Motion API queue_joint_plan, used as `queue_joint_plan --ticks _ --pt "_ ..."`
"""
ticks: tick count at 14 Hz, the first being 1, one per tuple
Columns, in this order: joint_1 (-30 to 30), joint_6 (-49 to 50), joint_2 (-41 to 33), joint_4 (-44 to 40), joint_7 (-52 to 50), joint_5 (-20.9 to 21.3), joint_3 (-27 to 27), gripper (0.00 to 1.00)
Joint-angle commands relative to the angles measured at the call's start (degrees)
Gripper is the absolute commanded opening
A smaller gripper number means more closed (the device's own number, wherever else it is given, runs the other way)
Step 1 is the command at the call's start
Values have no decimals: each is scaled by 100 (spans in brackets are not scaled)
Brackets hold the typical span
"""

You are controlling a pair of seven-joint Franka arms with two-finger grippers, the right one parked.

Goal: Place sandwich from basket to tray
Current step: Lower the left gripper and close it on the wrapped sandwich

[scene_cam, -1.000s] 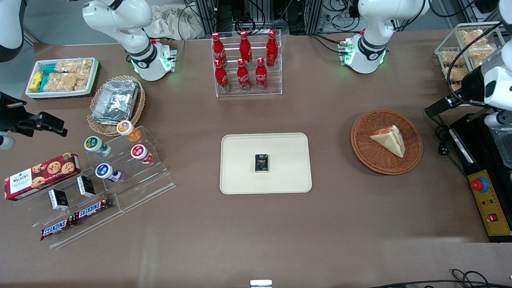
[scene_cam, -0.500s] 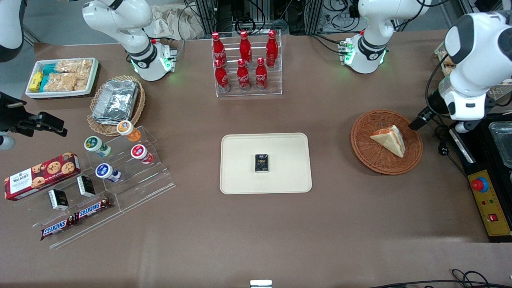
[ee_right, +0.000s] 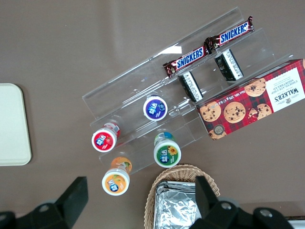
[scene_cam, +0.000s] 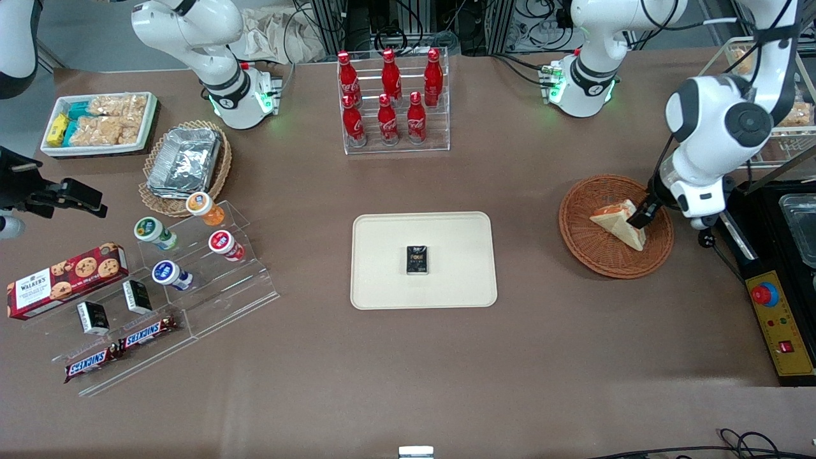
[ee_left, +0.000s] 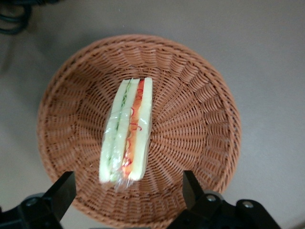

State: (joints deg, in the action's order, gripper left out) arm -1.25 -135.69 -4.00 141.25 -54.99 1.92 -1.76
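A brown worktop (scene_cam: 408, 357) spreads under my cameras, stocked like a small shop counter. The sandwich (ee_left: 127, 130) lies on its side in the reddish wicker basket (ee_left: 200, 95), at the working arm's end, its cut edge with the red and green filling facing up at my wrist camera. My claw (ee_left: 125, 191) hangs directly above it with the jaws spread wide and nothing in them; one dark finger (ee_left: 61, 194) sits off each long face of the wedge, apart from it.

I judge this as the approach, with the grasp not yet made. Next I need to come straight down until the fingers straddle the bread faces, then close gently, since it looks film-wrapped and soft. The cream tray (scene_cam: 382, 287) waits mid-worktop, well apart from the basket, with a small dark packet (scene_cam: 417, 260) at its centre that I should avoid when setting down.
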Motion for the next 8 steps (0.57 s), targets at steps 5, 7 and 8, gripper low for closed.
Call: queue_joint_plan --ticks 5,7,8 --pt "28 -1390 566 675 -275 107 27 100" --pt "72 -1478 593 720 -266 107 18 92" --pt "124 -1469 593 711 -266 107 27 46"
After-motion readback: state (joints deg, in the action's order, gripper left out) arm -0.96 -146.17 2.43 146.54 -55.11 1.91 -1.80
